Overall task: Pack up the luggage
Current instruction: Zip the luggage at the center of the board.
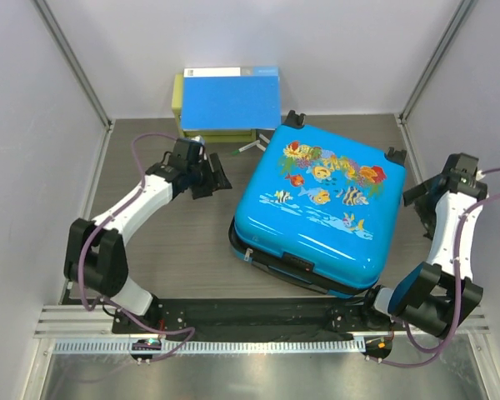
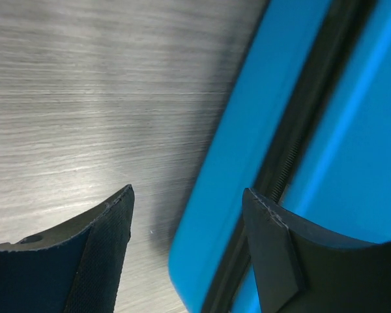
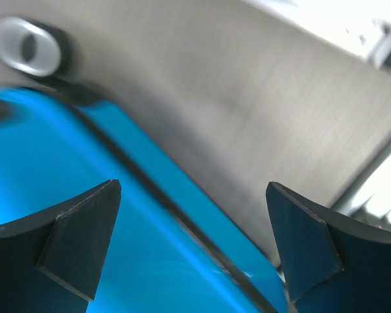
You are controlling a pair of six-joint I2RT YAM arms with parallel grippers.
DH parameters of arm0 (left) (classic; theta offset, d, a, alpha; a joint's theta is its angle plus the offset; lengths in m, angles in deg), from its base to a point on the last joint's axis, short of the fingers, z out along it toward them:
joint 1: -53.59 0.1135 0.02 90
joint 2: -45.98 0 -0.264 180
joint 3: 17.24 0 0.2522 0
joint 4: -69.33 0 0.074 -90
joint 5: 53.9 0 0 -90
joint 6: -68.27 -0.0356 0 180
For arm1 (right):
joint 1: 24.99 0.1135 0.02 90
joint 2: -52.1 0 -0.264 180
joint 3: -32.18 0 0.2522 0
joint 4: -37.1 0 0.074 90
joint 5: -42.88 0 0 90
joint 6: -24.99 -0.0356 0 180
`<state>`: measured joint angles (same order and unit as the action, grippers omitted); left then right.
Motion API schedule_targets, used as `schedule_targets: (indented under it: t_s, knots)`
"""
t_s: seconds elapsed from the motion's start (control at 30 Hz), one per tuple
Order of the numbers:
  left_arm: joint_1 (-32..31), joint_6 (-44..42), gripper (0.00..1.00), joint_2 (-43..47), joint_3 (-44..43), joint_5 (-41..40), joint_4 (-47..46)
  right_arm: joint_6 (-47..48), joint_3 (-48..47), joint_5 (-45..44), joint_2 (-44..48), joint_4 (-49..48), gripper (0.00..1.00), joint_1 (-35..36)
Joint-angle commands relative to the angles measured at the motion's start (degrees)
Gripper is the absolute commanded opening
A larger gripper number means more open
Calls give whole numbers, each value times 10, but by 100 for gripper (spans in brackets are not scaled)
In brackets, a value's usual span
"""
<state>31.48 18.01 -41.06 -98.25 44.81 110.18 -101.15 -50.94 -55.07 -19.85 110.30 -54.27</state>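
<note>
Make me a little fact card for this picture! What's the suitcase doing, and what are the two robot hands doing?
suitcase: lid down, fish picture up, flat on the table
left gripper: open, at the suitcase's left edge, holding nothing
right gripper: open, at its right edge, holding nothing
behind: blue folder on a yellow-green box

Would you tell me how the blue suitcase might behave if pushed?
The suitcase looks like a glossy hard shell, so it is probably stiff and slippery. Lying flat on the table, it should slide rather than roll or tip.
</note>
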Motion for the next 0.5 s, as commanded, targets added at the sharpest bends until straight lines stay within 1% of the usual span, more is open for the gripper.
schedule_targets:
  t_s: [0.0, 0.07, 0.1, 0.2, 0.23, 0.43, 0.47]
  knots:
    - [-1, -18, 67, -44, -25, 39, -10, -34, 89, -8, 29, 7, 100, -1]
    - [-1, -24, 67, -59, -25, 41, -7, -39, 123, 15, 38, -10, 100, 0]
    - [-2, -26, 66, -74, -24, 46, -7, -38, 152, 44, 41, -31, 100, 1]
    - [-10, -31, 66, -87, -18, 59, -13, -36, 185, 71, 45, -63, 100, 11]
    - [-14, -33, 65, -88, -17, 60, -15, -35, 188, 92, 43, -67, 100, 16]
    - [-66, -28, 65, -92, 1, 77, -19, -26, 178, 110, -10, -95, 100, 49]
    - [-85, -28, 65, -90, 7, 79, -19, -26, 174, 110, -17, -100, 100, 50]
